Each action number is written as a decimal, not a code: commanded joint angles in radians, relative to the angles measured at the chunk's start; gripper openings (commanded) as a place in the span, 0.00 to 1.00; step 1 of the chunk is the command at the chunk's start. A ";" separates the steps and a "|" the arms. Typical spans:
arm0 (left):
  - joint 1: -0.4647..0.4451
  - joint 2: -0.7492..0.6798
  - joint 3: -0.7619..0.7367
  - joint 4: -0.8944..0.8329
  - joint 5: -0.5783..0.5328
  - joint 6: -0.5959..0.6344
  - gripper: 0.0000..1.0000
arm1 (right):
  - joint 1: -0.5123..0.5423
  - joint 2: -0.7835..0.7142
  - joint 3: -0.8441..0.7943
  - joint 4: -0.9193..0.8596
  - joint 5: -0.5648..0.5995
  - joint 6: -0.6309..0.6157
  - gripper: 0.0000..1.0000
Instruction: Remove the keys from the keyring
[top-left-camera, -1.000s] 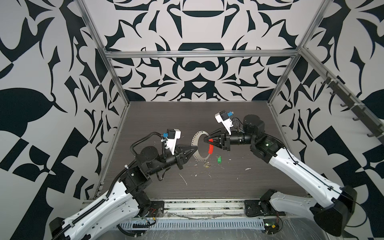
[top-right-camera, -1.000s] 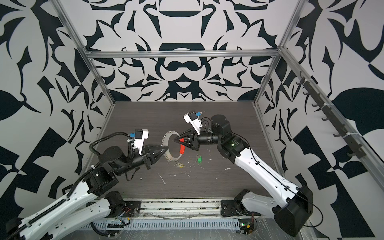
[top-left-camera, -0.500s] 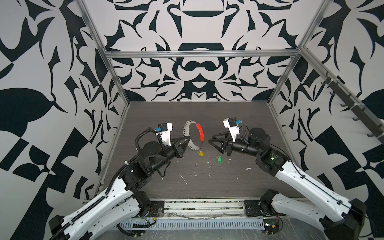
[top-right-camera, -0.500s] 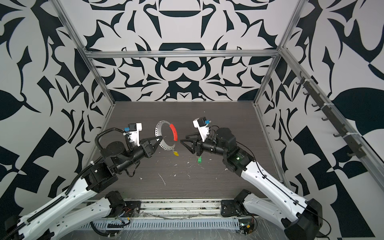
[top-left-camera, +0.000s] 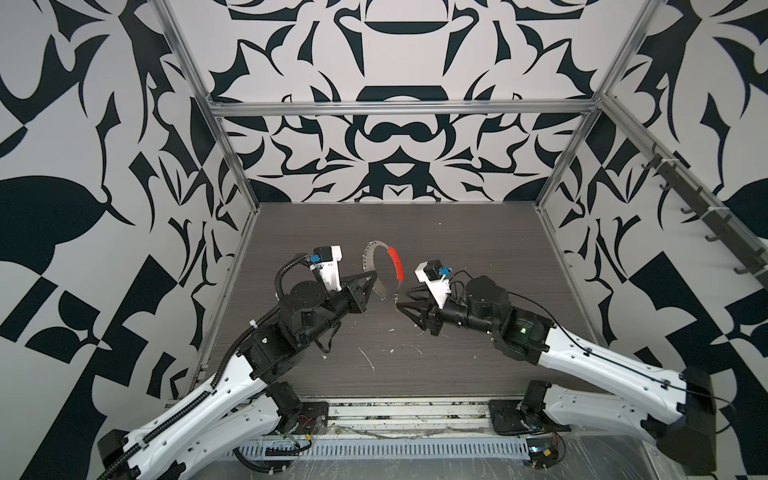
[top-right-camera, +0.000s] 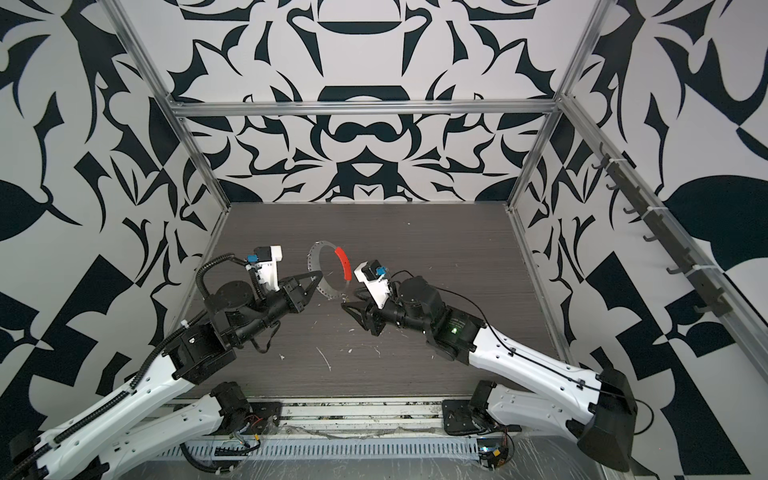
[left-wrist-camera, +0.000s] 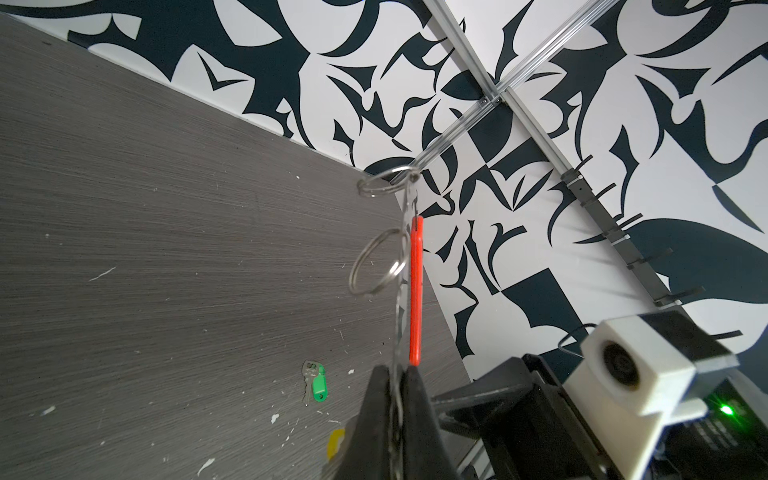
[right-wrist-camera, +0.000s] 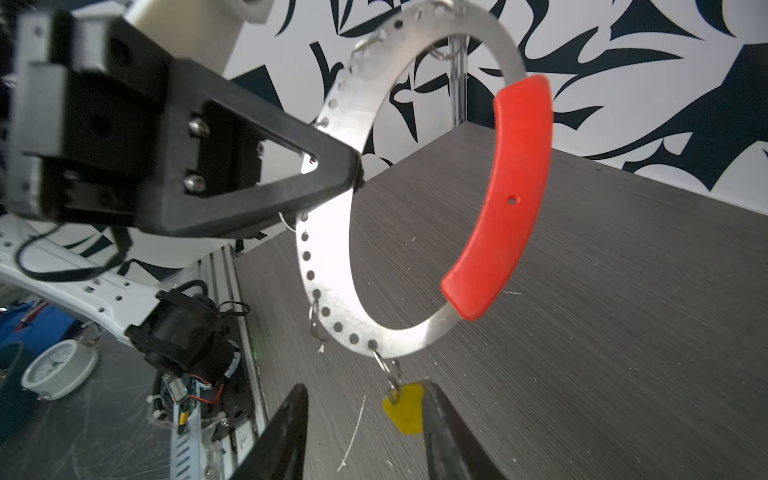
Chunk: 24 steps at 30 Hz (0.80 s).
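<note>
My left gripper (top-left-camera: 374, 273) (left-wrist-camera: 395, 370) is shut on the perforated grey band of the keyring (top-left-camera: 366, 257) (top-right-camera: 311, 259) (right-wrist-camera: 328, 257) and holds it upright above the table. The keyring's red sleeve (top-left-camera: 397, 262) (right-wrist-camera: 507, 195) faces the right arm. One key's yellow tag (right-wrist-camera: 405, 409) (left-wrist-camera: 336, 442) hangs from a small split ring at the hoop's bottom. That tag is between the fingers of my open right gripper (right-wrist-camera: 363, 388) (top-left-camera: 402, 300), close against one finger. The green-tagged key (left-wrist-camera: 316, 381) lies loose on the table; the right arm hides it in both top views.
Three empty split rings (left-wrist-camera: 376, 262) dangle from the hoop. White scraps (top-left-camera: 368, 357) litter the dark wood table. A rail of hooks (top-left-camera: 706, 216) runs along the right wall. A white round gauge (right-wrist-camera: 58, 370) lies off the table's front edge.
My right gripper let go of the red sleeve, drew back and opened, then came in low around the yellow tag. The left gripper moved the keyring back.
</note>
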 joint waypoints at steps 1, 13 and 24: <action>0.003 -0.008 0.033 0.018 -0.010 -0.010 0.00 | 0.009 0.007 0.052 0.019 0.041 -0.045 0.45; 0.002 -0.018 0.032 0.015 -0.009 0.000 0.00 | 0.013 0.049 0.080 0.021 -0.002 -0.061 0.27; 0.002 -0.029 0.029 0.023 -0.001 0.004 0.00 | 0.017 0.056 0.075 0.025 0.010 -0.065 0.22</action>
